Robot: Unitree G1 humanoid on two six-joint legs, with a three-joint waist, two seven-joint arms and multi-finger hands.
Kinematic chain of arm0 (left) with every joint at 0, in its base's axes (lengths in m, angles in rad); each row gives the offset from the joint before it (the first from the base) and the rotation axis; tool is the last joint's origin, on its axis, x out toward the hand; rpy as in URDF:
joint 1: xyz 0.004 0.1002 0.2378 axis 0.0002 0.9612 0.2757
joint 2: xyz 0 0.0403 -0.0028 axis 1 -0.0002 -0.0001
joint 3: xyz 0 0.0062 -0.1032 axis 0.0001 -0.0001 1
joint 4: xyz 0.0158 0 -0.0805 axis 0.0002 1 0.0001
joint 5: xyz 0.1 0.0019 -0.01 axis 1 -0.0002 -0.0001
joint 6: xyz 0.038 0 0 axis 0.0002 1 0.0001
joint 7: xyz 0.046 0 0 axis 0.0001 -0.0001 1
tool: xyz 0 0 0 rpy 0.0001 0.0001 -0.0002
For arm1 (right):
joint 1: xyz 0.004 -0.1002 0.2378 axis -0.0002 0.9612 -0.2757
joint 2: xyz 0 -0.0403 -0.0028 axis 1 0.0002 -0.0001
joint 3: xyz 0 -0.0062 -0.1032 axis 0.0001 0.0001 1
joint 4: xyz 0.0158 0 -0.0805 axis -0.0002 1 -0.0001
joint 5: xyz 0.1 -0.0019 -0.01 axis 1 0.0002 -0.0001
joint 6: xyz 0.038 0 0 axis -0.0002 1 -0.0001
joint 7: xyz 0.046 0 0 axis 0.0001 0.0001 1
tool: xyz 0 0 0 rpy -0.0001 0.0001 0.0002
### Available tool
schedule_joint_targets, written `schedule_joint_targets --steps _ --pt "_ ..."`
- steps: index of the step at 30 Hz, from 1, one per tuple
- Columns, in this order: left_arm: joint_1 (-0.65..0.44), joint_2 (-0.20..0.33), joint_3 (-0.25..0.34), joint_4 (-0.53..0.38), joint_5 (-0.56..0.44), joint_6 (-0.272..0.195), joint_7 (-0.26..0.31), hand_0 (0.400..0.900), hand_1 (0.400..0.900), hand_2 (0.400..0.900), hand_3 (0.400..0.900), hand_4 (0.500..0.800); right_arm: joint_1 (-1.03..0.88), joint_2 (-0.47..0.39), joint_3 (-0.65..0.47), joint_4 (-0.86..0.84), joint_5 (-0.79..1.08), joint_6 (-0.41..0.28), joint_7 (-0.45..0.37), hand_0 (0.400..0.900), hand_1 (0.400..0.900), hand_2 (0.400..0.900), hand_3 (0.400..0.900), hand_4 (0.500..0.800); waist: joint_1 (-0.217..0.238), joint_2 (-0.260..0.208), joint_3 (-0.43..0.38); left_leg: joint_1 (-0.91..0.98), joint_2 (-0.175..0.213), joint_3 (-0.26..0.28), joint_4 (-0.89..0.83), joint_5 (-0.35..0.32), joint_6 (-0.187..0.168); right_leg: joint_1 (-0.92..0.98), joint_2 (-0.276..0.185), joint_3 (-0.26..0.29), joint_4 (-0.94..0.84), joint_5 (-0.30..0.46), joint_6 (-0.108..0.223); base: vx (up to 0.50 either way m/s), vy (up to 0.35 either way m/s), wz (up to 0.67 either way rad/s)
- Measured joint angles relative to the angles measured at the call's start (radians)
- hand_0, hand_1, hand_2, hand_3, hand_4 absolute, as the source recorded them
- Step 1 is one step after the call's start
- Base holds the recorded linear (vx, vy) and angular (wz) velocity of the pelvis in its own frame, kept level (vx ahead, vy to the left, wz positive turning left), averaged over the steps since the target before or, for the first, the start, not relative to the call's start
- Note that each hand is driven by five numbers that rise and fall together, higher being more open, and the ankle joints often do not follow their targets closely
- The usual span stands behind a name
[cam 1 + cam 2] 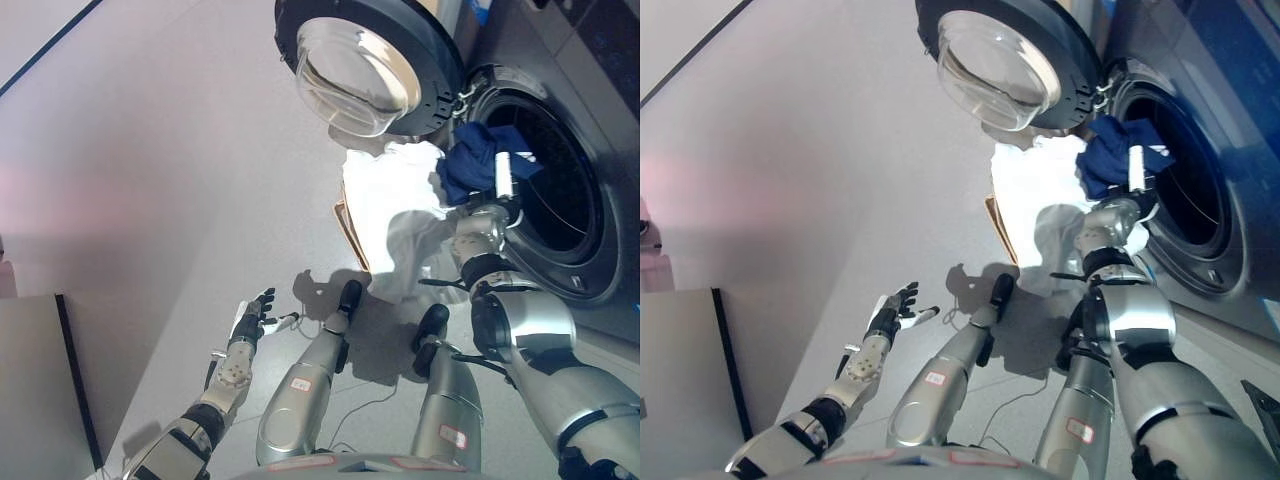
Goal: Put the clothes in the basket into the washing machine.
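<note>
1. The right hand (497, 205) is reaching up to the washing machine (590, 140) and is gripping a dark blue garment (478, 160) at the lip of the drum opening (555, 185) — its fingers are curled into the cloth, with a white fingertip showing against the blue.
2. The blue garment is lying half across the rim, bunched, not yet inside the drum; a push deeper, past the rubber seal, looks necessary before letting go, or it may be sliding back out.
3. A white garment (395, 215) is lying to the left of the blue one, in the basket (350, 235), of which only a brown edge is showing. It seems to be separate from the blue piece, so feeding it in afterwards would be the tidy way.
4. The round door (365, 60) is standing wide open above and to the left — clear of the arm's path.
5. The left hand (250, 322) is hovering low over the floor (150, 150), well apart from the machine, fingers spread and relaxed, holding nothing.
</note>
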Motion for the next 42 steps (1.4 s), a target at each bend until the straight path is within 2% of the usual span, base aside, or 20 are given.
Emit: schedule_joint_targets --steps 8,12,13,14,22,31,40,42 --pt "0.037 0.04 0.018 -0.014 0.001 -0.002 0.001 0.9 0.9 0.9 0.9 0.8 -0.072 -0.195 -0.019 -0.013 -0.049 -0.01 -0.063 0.4 0.4 0.4 0.4 0.5 0.012 0.0 0.0 0.001 -0.013 -0.003 -0.02 0.009 0.013 0.003 -0.013 -0.004 -0.011 0.003 -0.001 0.03 0.023 0.02" --pt "0.047 0.059 0.03 -0.03 0.0 -0.002 0.001 0.9 0.9 0.9 0.9 0.8 -0.094 -0.236 -0.015 -0.01 -0.084 0.003 -0.081 0.4 0.4 0.4 0.4 0.5 0.015 0.0 -0.001 0.005 -0.011 -0.003 -0.031 0.009 0.013 0.001 -0.013 -0.004 -0.012 0.001 0.001 0.01 0.0 0.03" --pt "0.05 0.06 0.03 -0.037 0.0 -0.002 0.001 0.9 0.9 0.9 0.9 0.8 -0.094 -0.236 -0.011 -0.01 -0.092 0.008 -0.083 0.529 0.529 0.529 0.529 0.578 0.016 0.002 -0.001 0.006 -0.011 -0.002 -0.035 0.01 0.013 0.0 -0.013 -0.003 -0.012 0.001 0.001 0.03 0.003 0.07" --pt "0.052 0.06 0.03 -0.044 0.0 -0.002 0.0 0.9 0.9 0.9 0.9 0.8 -0.094 -0.236 -0.006 -0.01 -0.098 0.012 -0.082 0.9 0.9 0.9 0.9 0.8 0.018 0.002 -0.002 0.006 -0.011 -0.002 -0.036 0.01 0.013 -0.002 -0.013 -0.003 -0.011 0.0 0.002 0.03 0.007 0.05" --pt "0.053 0.06 0.031 -0.053 -0.001 -0.003 -0.007 0.9 0.9 0.9 0.9 0.8 -0.095 -0.239 0.016 -0.006 -0.098 0.022 -0.073 0.9 0.9 0.9 0.9 0.8 0.021 0.005 -0.004 0.006 -0.01 0.004 -0.039 0.01 0.013 -0.007 -0.013 0.001 -0.01 -0.001 0.004 0.01 0.004 -0.05" --pt "0.053 0.059 0.032 -0.052 -0.01 -0.002 -0.025 0.9 0.9 0.9 0.9 0.8 -0.101 -0.229 0.022 0.05 -0.096 0.048 -0.018 0.9 0.9 0.9 0.9 0.8 0.028 0.006 -0.004 0.022 -0.009 0.021 -0.04 0.01 0.013 -0.005 -0.012 0.022 -0.009 -0.001 0.004 0.01 0.005 -0.07" --pt "0.059 0.036 0.034 -0.032 -0.024 0.001 -0.068 0.9 0.9 0.9 0.9 0.8 0.002 -0.096 0.083 0.134 -0.102 0.134 0.073 0.9 0.9 0.9 0.9 0.8 0.012 0.005 -0.022 0.059 -0.004 0.022 -0.032 0.005 0.013 0.043 0.001 0.023 -0.028 0.011 0.004 -0.03 0.001 -0.06" --pt "0.06 0.022 0.037 -0.018 -0.028 0.005 -0.084 0.9 0.9 0.9 0.9 0.8 0.059 -0.059 0.097 0.141 -0.117 0.142 0.091 0.9 0.9 0.9 0.9 0.8 0.008 0.0 -0.033 0.065 0.007 0.033 -0.035 -0.005 0.019 0.055 0.003 0.016 -0.04 0.01 0.017 -0.01 -0.013 -0.03"
